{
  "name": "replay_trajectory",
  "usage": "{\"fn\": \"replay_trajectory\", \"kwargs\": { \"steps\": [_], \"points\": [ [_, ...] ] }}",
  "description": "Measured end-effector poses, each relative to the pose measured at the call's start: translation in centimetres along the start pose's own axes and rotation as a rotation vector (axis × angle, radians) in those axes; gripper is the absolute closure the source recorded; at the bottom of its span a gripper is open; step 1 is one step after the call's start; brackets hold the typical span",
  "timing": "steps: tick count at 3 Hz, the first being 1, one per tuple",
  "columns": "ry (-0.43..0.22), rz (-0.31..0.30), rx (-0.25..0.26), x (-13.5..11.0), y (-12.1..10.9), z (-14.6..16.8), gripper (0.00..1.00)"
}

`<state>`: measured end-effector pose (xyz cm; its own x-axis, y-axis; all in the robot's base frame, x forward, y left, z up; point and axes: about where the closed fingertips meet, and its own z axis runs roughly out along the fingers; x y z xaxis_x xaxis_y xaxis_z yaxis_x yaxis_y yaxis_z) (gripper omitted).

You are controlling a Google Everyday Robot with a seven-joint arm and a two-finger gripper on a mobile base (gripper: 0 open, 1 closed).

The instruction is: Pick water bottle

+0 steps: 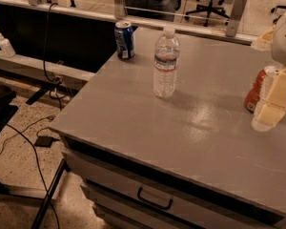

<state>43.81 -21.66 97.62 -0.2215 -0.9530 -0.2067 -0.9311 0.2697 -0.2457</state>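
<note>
The water bottle (166,63) stands upright near the middle back of the grey table (181,128). It is clear ribbed plastic with a white cap and a white-and-red label band. My gripper (271,106) is at the right edge of the view, well to the right of the bottle and apart from it. Its pale fingers hang just in front of an orange-red soda can (256,90).
A blue soda can (124,40) stands at the table's back left corner, left of the bottle. A glass partition and rail run behind the table. Drawers with a handle (154,199) face the front. Cables lie on the floor at left.
</note>
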Motion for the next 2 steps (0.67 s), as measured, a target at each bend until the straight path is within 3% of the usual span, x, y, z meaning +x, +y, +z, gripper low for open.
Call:
{"fn": "replay_trajectory", "kwargs": {
  "steps": [1,2],
  "points": [
    [-0.012,0.001,0.008,-0.3,-0.3,-0.1,0.00],
    [-0.109,0.003,0.019,-2.8,-2.5,0.3,0.00]
  ]
}}
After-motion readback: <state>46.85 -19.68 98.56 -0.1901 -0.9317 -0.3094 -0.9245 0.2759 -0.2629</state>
